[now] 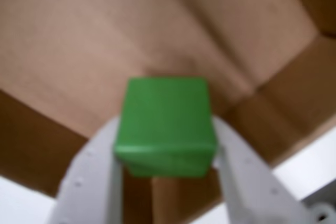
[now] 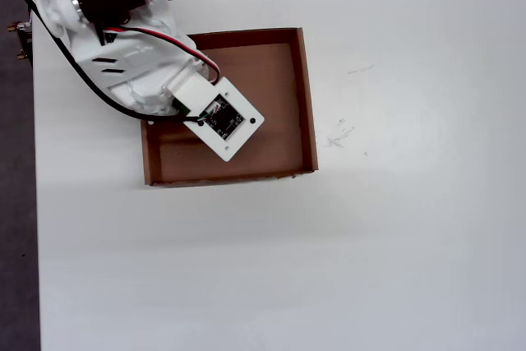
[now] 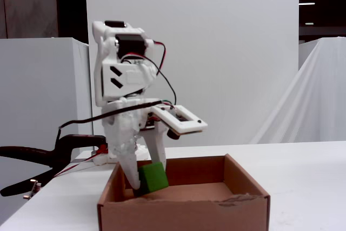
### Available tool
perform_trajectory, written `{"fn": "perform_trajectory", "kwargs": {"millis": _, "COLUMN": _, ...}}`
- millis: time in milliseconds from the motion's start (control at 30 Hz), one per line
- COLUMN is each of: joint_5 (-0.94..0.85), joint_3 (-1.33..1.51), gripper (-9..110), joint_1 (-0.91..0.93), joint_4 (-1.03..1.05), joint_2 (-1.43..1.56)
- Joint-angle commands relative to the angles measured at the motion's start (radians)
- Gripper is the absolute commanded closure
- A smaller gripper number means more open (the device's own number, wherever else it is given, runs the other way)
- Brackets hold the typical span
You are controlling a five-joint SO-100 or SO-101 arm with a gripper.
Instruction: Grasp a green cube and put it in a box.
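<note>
We are finding the gripper [image 3: 145, 183] clamping the green cube [image 3: 152, 177] between its 2 fingers, hanging inside the box [image 3: 246, 185] near its left wall in the fixed view. We are judging placement underway; release is coming next.

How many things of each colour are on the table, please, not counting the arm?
Green: 1, the green cube, held between the jaws over the box.
Brown: 1, the box.
Total: 2
</note>
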Motion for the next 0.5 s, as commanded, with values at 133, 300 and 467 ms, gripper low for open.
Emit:
{"fn": "perform_trajectory", "kwargs": {"millis": 133, "joint_5": 0.002, "joint_3": 0.006, "gripper": 85, "joint_1": -0.018, "joint_4": 0.006, "joint_2": 0.046}}
{"fn": "perform_trajectory", "kwargs": {"millis": 300, "joint_5": 0.003, "joint_3": 0.028, "gripper": 84, "joint_1": -0.026, "joint_4": -0.006, "joint_2": 0.046}}
{"fn": "perform_trajectory", "kwargs": {"millis": 467, "joint_5": 0.003, "joint_3": 0.043, "gripper": 80, "joint_1": -0.028, "joint_4": -0.014, "joint_2": 0.051}}
